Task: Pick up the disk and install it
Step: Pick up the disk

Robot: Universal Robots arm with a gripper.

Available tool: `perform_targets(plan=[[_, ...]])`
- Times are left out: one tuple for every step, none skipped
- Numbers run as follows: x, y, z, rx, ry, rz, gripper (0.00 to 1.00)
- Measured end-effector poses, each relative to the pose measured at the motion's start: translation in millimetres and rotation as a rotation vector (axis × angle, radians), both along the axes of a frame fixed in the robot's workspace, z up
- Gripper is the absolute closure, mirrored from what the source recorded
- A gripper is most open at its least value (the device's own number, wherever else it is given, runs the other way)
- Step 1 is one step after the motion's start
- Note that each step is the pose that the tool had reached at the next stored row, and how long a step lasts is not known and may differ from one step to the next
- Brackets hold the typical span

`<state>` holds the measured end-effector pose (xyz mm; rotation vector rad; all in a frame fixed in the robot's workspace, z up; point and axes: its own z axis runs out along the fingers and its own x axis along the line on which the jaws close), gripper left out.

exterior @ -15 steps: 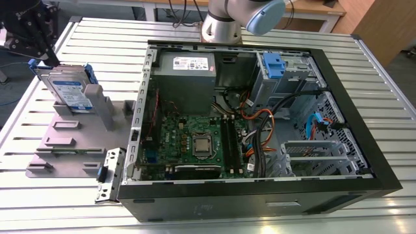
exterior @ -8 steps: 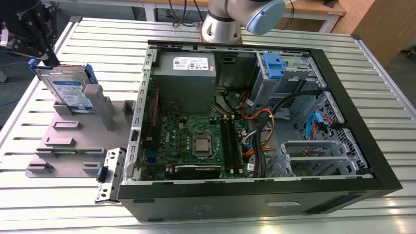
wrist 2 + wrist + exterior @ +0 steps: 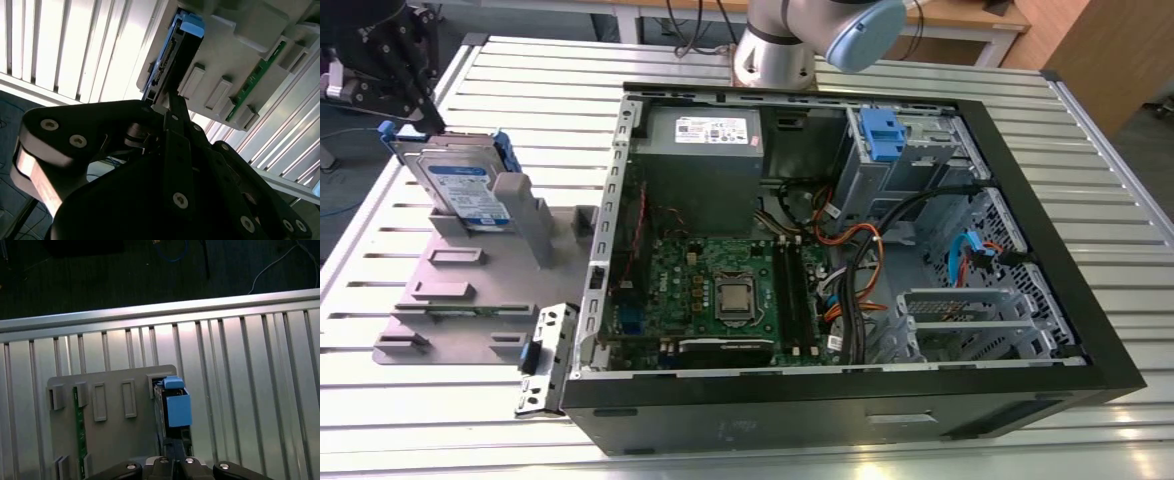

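Seemingly the gripper is holding its jaws at the top edge of the disk, which is standing upright in the grey holder at the exterior view's left of the computer case. The gripper's own body is hiding any contact.

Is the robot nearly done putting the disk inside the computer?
Not nearly. Done: nothing yet, because the disk stands upright in the grey holder on the table, outside the open computer case. In hand: the gripper is at the disk's top edge, though I can't tell whether it grips. Left: lifting it out and installing it.
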<state>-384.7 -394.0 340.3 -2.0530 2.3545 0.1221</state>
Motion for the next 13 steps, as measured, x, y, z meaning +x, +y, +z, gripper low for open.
perform_targets(plan=[[0.0,0.0,-1.0,0.0,0.0001,0.0,0.89],[0.0,0.4,-1.6,0.0,0.0001,0.0,0.89],[0.1,0.9,-1.8,-0.0001,0.0002,0.0,0.89],[0.3,1.7,-2.1,-0.0001,0.0001,0.0,0.89],[0.4,2.9,-2.3,0.0,-0.0001,0.0,0.89],[0.5,4.4,-2.5,0.0,0.0,0.0,0.89],[0.5,5.3,-2.6,0.0001,-0.0001,0.0,0.89],[0.5,5.4,-2.6,0.0001,-0.0001,0.0,0.89],[0.5,5.4,-2.6,0.0,0.0,0.0,0.89],[0.5,5.4,-2.6,0.0001,0.0,0.0,0.89],[0.5,5.4,-2.6,0.0,0.0,0.0,0.89],[0.5,5.5,-2.6,0.0,0.0,0.0,0.89],[0.5,5.5,-2.6,0.0,0.0,0.0,0.89]])
